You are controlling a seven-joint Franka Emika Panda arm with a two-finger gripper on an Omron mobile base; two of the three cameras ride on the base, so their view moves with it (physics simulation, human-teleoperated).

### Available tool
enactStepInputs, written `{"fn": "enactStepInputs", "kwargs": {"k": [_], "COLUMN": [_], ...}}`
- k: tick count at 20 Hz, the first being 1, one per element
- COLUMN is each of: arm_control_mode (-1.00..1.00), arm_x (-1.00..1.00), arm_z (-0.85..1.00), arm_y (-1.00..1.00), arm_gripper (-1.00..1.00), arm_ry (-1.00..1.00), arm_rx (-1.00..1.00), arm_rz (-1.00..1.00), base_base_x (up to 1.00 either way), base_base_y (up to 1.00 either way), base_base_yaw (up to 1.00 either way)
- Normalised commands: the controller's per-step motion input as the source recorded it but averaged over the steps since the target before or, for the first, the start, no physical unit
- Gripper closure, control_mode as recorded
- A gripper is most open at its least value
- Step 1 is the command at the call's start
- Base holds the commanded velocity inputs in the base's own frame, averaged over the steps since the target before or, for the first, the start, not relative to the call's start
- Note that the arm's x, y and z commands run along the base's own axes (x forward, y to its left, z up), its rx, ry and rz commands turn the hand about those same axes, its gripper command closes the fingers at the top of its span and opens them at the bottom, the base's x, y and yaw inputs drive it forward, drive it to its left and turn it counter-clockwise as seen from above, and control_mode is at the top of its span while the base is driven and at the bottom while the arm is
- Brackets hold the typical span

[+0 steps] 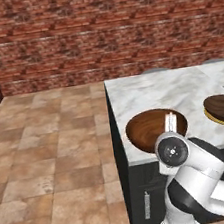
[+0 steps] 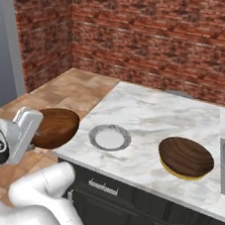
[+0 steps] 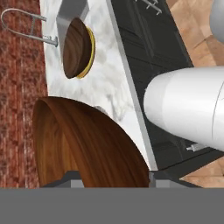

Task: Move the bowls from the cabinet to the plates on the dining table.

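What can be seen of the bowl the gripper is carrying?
The carried bowl is round, deep and reddish-brown, with dark wood grain. The gripper clamps its rim, one finger inside and one outside. It hangs in the air, tilted, its hollow facing the left base camera, beside the corner of the marble dining table. It has not reached the pale plate, which lies bare on the tabletop. Nothing but the gripper touches it.

two bowls, two plates
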Motion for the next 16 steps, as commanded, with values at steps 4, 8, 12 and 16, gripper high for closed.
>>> {"fn": "enactStepInputs", "kwargs": {"k": [4,8,12,16], "arm_control_mode": [-1.0,-1.0,-1.0,-1.0], "arm_x": [0.09,0.14,0.12,0.12], "arm_z": [0.29,0.18,0.03,0.0], "arm_y": [-0.2,-0.21,-0.19,-0.19], "arm_gripper": [1.0,1.0,1.0,1.0], "arm_ry": [0.0,0.0,0.0,0.0], "arm_rx": [0.09,0.08,0.05,0.0], "arm_rz": [0.0,0.0,0.0,0.01], "base_base_x": [0.0,0.0,0.0,0.0], "base_base_y": [0.0,0.0,0.0,0.0], "base_base_yaw": [0.0,0.0,0.0,0.0]}}
